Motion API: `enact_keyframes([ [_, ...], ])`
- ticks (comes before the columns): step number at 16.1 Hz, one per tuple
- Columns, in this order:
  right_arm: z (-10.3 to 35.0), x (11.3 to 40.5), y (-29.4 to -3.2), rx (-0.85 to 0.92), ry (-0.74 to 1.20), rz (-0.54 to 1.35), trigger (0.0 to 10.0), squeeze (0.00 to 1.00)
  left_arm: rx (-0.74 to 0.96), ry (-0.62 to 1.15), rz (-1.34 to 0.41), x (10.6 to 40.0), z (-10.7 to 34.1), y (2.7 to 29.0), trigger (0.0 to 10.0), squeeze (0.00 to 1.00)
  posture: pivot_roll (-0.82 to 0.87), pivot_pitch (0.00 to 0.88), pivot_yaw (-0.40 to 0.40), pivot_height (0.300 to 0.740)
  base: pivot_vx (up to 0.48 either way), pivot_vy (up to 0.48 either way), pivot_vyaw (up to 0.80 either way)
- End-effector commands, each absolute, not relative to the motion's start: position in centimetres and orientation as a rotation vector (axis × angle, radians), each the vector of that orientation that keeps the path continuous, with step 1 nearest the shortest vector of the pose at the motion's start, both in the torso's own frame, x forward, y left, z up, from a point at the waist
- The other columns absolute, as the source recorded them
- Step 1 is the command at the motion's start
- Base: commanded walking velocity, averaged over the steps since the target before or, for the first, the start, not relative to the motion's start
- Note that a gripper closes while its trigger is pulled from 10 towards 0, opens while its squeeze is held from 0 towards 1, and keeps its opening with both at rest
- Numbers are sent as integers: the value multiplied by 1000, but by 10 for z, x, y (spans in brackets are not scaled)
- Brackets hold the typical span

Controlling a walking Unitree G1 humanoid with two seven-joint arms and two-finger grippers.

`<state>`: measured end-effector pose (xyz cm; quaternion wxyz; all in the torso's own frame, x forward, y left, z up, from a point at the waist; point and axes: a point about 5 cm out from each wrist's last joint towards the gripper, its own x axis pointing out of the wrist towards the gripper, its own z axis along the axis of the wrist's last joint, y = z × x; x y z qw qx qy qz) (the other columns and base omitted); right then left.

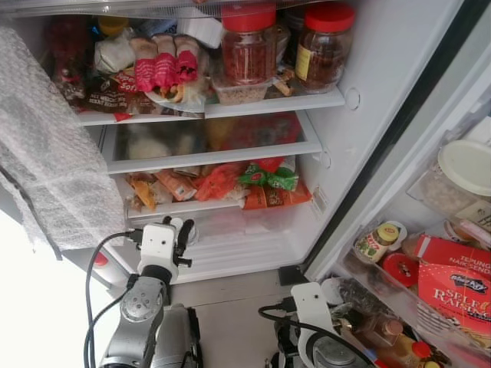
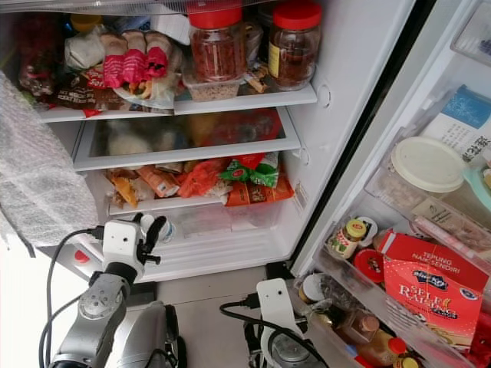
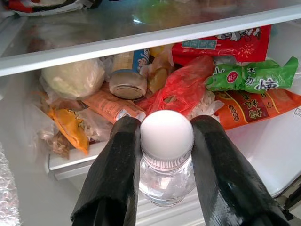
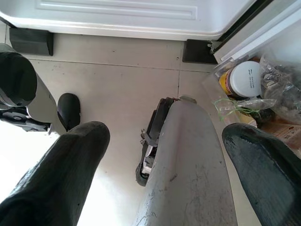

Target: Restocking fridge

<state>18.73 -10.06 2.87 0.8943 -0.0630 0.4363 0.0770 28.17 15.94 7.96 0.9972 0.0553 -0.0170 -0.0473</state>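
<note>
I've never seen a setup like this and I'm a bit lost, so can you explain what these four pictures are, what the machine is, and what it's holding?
This is a two-armed robot restocking an open fridge. The two wide pictures come from cameras in its head, looking down at the shelves and the fridge door. The other two come from cameras on its wrists, looking along each end effector's two black fingers.

The left end effector is raised to the lower shelves and grips a small clear bottle with a white cap. Behind it lie food packets and a jar.

The right end effector hangs low, open and holding nothing, over the tiled floor.

Two red-lidded jars stand on the top shelf.
</note>
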Motion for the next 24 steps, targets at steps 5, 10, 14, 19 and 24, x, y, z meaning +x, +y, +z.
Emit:
enact_keyframes([
  [5, 30, 186, -100, -136, 911, 153, 10000, 0, 123, -53, -92, 281, 82, 162, 10000, 0, -104, 188, -20, 627, 277, 0, 0],
  [10, 29, 186, -100, -139, 909, 153, 10000, 0, 122, -52, -93, 281, 82, 162, 10000, 0, -104, 183, -19, 627, 282, 0, 0],
  [14, 29, 186, -100, -137, 912, 154, 10000, 0, 125, -56, -96, 281, 82, 162, 10000, 0, -102, 182, -17, 627, 283, 0, 0],
  [19, 29, 185, -99, -135, 913, 155, 10000, 0, 142, -88, -113, 281, 89, 159, 10000, 0, -104, 181, -15, 627, 283, 0, 0],
  [24, 29, 185, -99, -135, 916, 156, 10000, 0, 223, -252, -243, 280, 126, 143, 10000, 0, -100, 181, -13, 627, 162, 0, 0],
])
